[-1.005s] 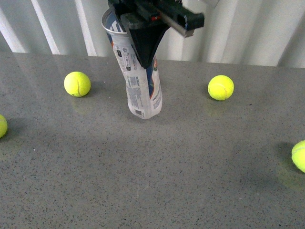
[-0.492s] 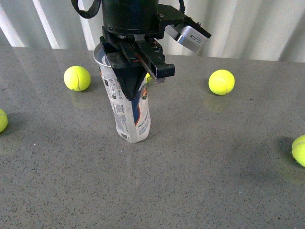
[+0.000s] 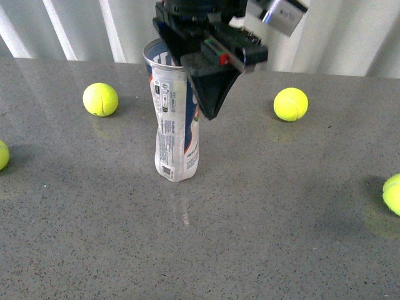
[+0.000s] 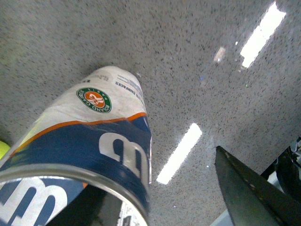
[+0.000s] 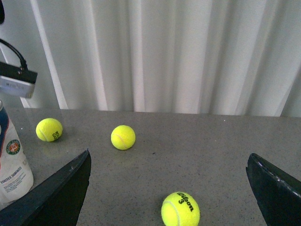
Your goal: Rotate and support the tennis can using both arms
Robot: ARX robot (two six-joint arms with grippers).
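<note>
Our left end effector (image 3: 203,94) hangs over the mouth of the tennis can (image 3: 175,125) with its jaws apart. In the left wrist view one black finger (image 4: 249,193) is clear of the can's wall, with bare worktop (image 3: 281,219) showing between them. We cannot make out the other finger. The can stands on its base near the middle of the worktop, metal rim (image 4: 70,176) up, leaning a little. Our right end effector (image 5: 168,157) is also wide open and well off to the side, with the can at the edge of its view.

We judge the step in hand to be letting go and backing off. To do it well, we keep the left open and lift it clear of the can. We keep the right away, as the can stands by itself.
</note>
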